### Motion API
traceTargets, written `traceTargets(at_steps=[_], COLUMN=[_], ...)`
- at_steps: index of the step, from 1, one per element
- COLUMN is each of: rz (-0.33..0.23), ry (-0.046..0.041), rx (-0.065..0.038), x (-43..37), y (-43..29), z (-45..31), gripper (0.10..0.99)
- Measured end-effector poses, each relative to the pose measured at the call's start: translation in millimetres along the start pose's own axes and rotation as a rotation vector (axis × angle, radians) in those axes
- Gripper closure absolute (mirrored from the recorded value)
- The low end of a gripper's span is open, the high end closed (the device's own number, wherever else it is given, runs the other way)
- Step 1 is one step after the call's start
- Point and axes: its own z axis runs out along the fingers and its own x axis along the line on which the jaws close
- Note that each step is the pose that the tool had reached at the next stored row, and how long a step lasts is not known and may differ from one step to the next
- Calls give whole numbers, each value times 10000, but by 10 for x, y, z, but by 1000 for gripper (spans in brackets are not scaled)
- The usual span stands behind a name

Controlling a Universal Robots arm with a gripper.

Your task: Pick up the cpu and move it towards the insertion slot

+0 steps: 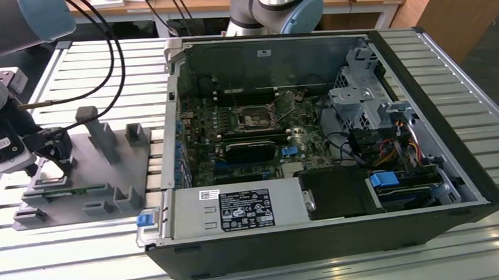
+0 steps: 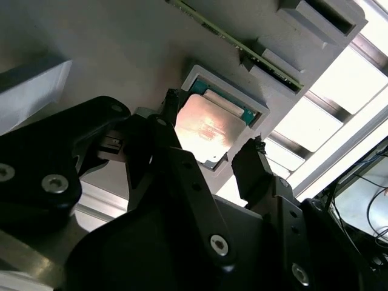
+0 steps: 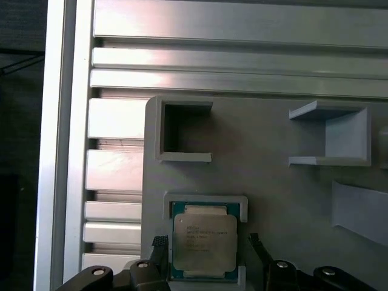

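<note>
Black claw (image 2: 212, 126) stands wide, one finger on each side of the chip (image 3: 204, 244), which lies flat between them in its grey tray (image 3: 273, 194) pocket; socket (image 1: 255, 119) well apart, inside the computer case (image 1: 449, 139)

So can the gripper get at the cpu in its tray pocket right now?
Probably yes: the gripper has its jaws open either side of the cpu, whose top lies uncovered in the grey tray.

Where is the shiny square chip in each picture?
Exterior view: too small to tell; gripper hangs over the grey tray at the exterior view's left.
Second wrist view: cpu in its tray pocket, between the open fingers.
First wrist view: cpu, same pocket.
Shared landmark: the grey tray.
</note>
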Motion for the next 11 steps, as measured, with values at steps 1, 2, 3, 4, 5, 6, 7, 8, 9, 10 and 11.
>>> traceTargets(at_steps=[1, 2, 3, 4, 5, 6, 7, 8, 9, 10, 11], rz=[-3, -6, -11, -18, -26, -37, -48, -56, -63, -66, -68], ry=[0, 1, 0, 1, 1, 0, 1, 2, 2, 2, 2], rx=[0, 0, 0, 0, 0, 0, 0, 0, 0, 0, -1], x=[0, 0, 0, 0, 0, 0, 0, 0, 0, 0, 1], y=[0, 0, 0, 0, 0, 0, 0, 0, -1, -1, -1], z=[3, 4, 7, 9, 12, 15, 19, 21, 24, 26, 29], gripper=[455, 455, 455, 392, 392, 392, 392, 392, 392, 392, 392])
